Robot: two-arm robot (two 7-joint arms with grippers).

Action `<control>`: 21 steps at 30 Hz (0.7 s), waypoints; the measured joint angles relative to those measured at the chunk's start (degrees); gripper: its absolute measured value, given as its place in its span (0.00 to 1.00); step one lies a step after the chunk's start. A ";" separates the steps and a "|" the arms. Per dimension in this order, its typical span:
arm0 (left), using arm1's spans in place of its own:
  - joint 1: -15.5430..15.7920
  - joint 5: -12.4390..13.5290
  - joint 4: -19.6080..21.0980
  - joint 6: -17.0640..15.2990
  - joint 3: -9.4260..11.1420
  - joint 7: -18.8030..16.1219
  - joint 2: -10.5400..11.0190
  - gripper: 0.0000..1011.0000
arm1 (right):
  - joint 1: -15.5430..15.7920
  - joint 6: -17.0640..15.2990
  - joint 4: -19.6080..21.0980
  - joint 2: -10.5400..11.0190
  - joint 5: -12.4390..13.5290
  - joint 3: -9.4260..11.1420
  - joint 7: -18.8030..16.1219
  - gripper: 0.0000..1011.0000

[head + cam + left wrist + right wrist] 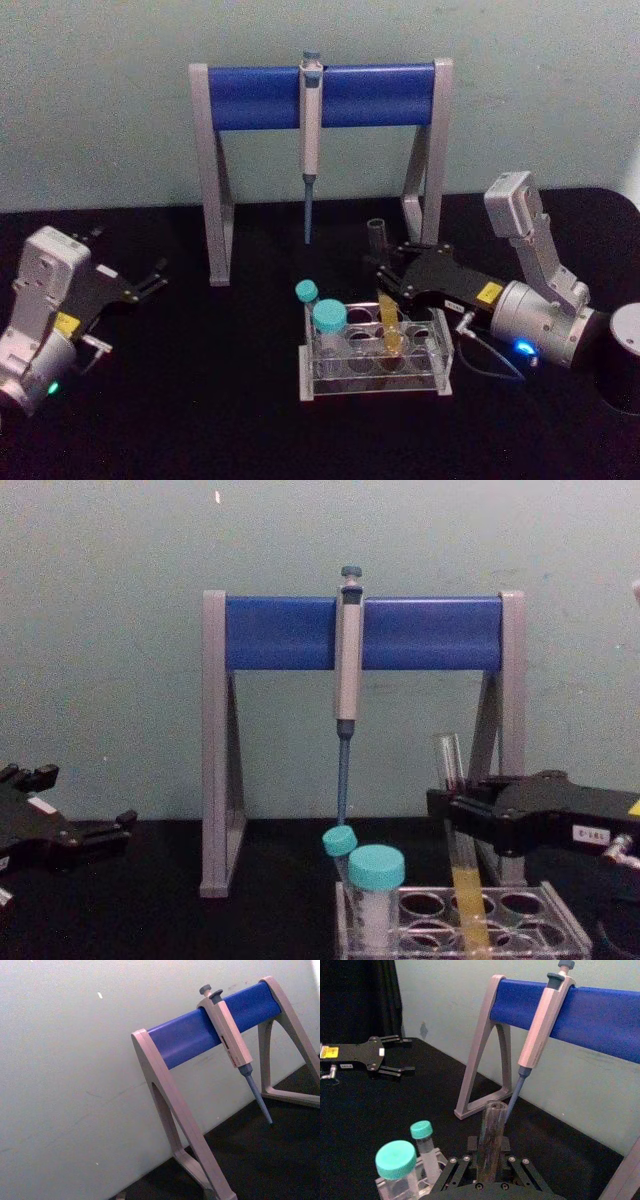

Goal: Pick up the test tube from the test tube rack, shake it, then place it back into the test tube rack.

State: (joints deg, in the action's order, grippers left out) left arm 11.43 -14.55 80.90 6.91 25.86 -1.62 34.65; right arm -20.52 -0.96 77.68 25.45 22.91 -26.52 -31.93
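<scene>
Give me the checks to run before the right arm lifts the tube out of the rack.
1. Right gripper shut on the tube: ok, clamped above the liquid.
2. Tube seated in the rack: ok, foot in a hole, leaning slightly.
3. Way up clear: ok, the pipette hangs farther back and to the left, its tip apart from the tube's mouth.
4. Capped tubes clear of the gripper: ok, they stand at the rack's left end.
5. Spill risk when shaken: probably ok, the tube is uncapped but only its lower part is filled.
6. Left gripper out of the way: ok, open, at the far left.
</scene>
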 joint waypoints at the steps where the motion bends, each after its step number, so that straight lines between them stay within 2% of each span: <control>1: 0.00 0.00 0.00 0.00 0.00 0.00 0.00 0.99 | 0.00 0.00 0.01 0.00 0.03 0.00 0.00 0.25; 21: 0.00 0.00 0.00 0.00 0.00 0.00 0.00 0.99 | 0.00 0.00 -0.01 0.00 0.02 0.00 0.00 0.23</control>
State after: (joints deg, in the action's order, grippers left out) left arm 11.43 -14.55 80.90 6.91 25.86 -1.62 34.65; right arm -20.52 -0.96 77.68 25.45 22.93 -26.52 -31.93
